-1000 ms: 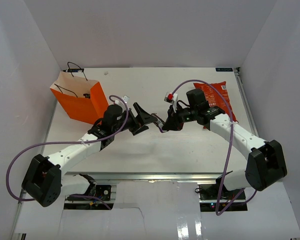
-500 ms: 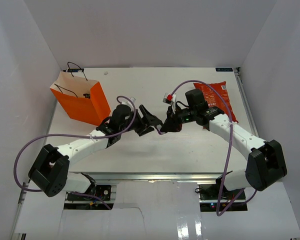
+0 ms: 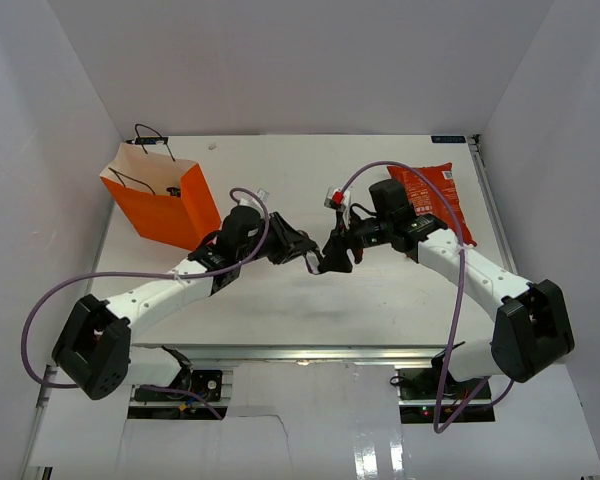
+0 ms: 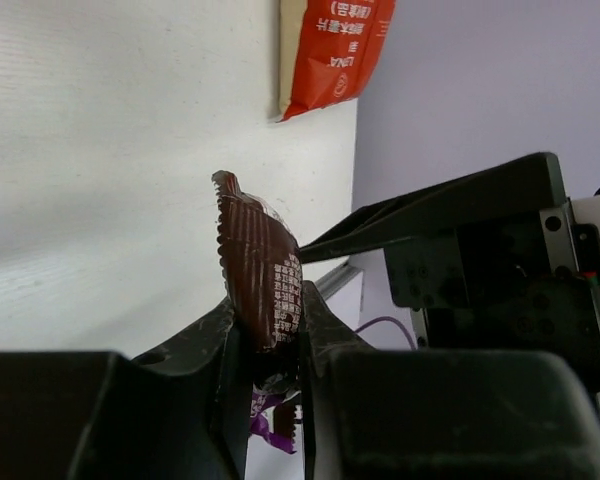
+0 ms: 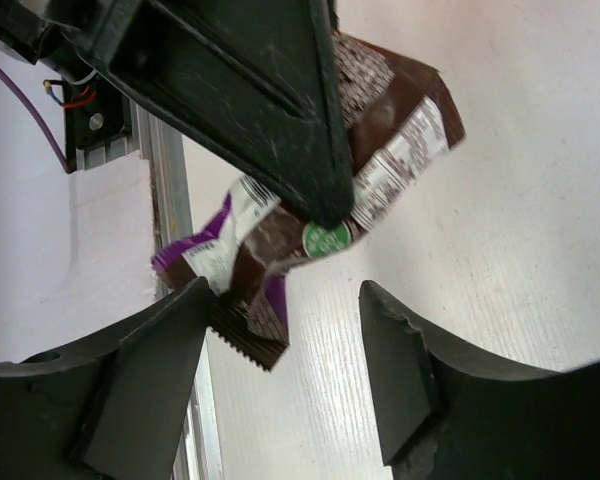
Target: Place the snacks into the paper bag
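Brown-purple wrapper (image 4: 265, 270) stands on edge, pinched in the closed left gripper (image 4: 268, 325). Its purple lower end hangs just beneath, a left finger hiding much of the wrapper in the right wrist view. Right gripper (image 5: 285, 295) is spread wide either side of it. The tools crowd together mid-way across the table (image 3: 280, 300), with bare surface around them. Red-orange crisp packet (image 3: 435, 195) lies flat far right, partly under the right arm. Orange paper bag (image 3: 165, 205) stands upright far left, contents not discernible.
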